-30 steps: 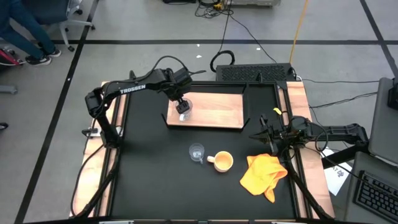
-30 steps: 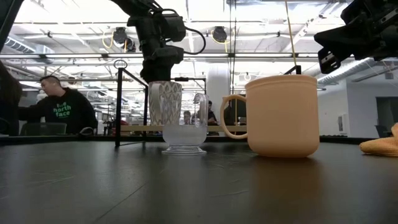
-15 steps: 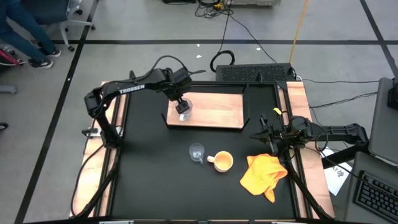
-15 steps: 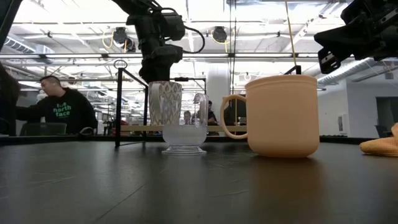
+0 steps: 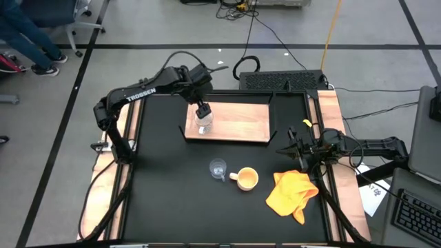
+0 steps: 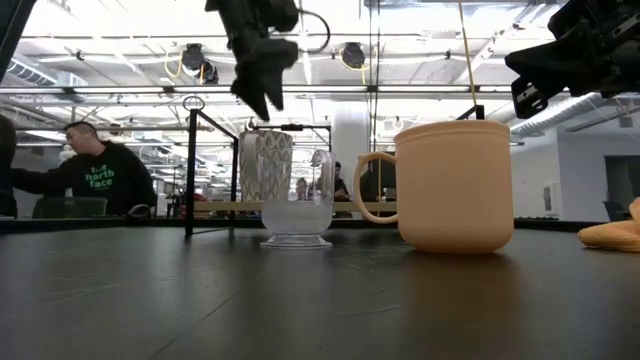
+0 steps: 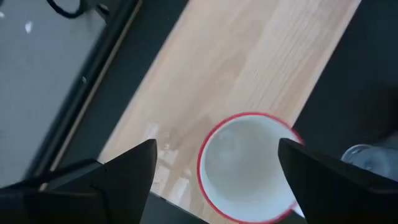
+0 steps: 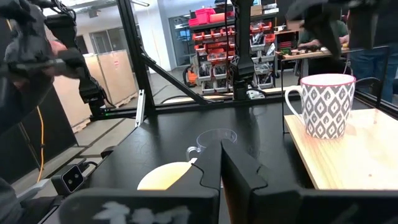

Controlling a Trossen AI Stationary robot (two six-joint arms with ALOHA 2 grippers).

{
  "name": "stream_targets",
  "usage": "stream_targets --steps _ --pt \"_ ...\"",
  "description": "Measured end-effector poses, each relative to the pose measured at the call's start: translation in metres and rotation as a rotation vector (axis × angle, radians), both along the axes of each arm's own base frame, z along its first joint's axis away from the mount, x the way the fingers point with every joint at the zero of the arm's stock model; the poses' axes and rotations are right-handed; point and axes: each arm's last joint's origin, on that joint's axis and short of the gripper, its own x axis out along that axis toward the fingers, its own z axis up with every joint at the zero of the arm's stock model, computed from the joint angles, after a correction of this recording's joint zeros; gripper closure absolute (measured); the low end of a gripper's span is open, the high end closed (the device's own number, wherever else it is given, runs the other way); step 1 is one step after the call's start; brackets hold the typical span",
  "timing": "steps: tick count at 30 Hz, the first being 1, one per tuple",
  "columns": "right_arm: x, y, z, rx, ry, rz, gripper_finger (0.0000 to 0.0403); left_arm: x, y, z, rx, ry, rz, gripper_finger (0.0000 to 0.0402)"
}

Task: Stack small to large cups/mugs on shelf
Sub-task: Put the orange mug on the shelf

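A white handled mug with a grey diamond pattern and a red rim (image 5: pixel 202 125) stood upright near the left end of the flat light-wood shelf board with thin black brackets (image 5: pixel 238 124), at the far side of the black tabletop (image 5: pixel 165 186). Directly above the mug hung the left gripper (image 5: pixel 201 110), its two dark fingers (image 7: pixel 127 171) spread wide and clear of the rim, gripping nothing. In front of the shelf, on the bare tabletop, a small clear glass cup with a handle (image 5: pixel 218 169) sat just beside an orange-yellow handled mug (image 5: pixel 246 179), both upright. To their right lay a crumpled yellow cloth (image 5: pixel 293 193), near the table's right edge. The right gripper (image 5: pixel 292 149) waited over that edge, its fingers pressed together and empty. Beyond the table, a person in a dark sweatshirt (image 6: pixel 95 180) sat in the room behind, and another person's legs (image 5: pixel 31 38) showed on the floor at the far left.
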Motion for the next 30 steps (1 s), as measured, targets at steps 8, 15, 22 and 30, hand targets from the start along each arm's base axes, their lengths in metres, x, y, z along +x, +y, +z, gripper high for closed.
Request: stream_targets --steps 8,15,22,30 --pt "0.000 0.000 0.000 0.000 0.000 0.000 0.0403 -0.011 -0.005 0.056 0.084 -0.050 0.050 0.0064" --pt "0.000 0.000 0.000 0.000 0.000 0.000 0.0403 -0.019 -0.011 0.082 0.096 -0.084 0.052 0.0064" --pt "0.000 0.000 0.000 0.000 0.000 0.000 0.0403 -0.026 -0.022 0.089 0.101 -0.080 0.012 0.0085" --pt "0.000 0.000 0.000 0.000 0.000 0.000 0.0403 -0.049 -0.041 0.108 0.154 -0.085 -0.054 0.0308"
